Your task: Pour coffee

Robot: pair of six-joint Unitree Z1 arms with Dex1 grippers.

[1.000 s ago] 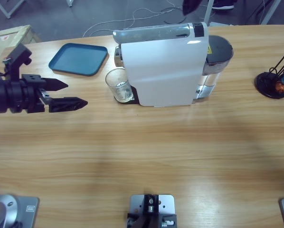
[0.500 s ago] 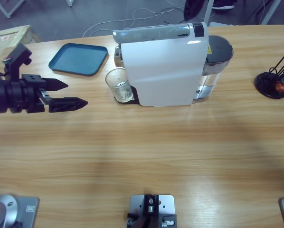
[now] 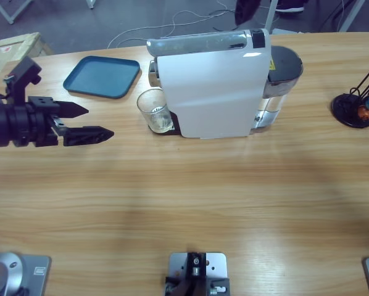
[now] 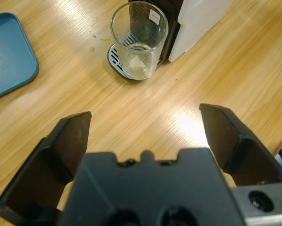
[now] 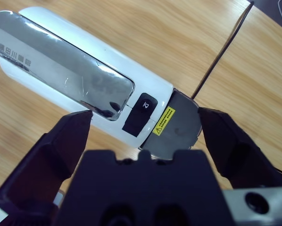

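Left tool (image 3: pixel 89 122) hovers over the table (image 3: pixel 184 197), jaws wide apart, nothing between them. Straight ahead of it, well apart, a clear glass (image 4: pixel 139 40) stands upright on the drip grate (image 4: pixel 115 59) of the white coffee machine (image 3: pixel 212 86). The coffee (image 4: pixel 138 65) is just a thin pale layer at the bottom of that glass. A blue tray (image 3: pixel 102 76) lies flat on the table, ahead and to one side of the left tool, near the glass but not touching it. A few small drops sit on the table (image 4: pixel 92 48) just beside the grate. Right tool (image 5: pixel 145 125) only just shows at the top edge of the high camera's view; its wrist view looks down on the machine's top from above, jaws apart and gripping nothing, with the silver lid (image 5: pixel 65 70), black button (image 5: pixel 140 113) and yellow warning sticker (image 5: pixel 163 120) between them. A black stand (image 3: pixel 357 105) sits on the far side of the machine from the left tool.
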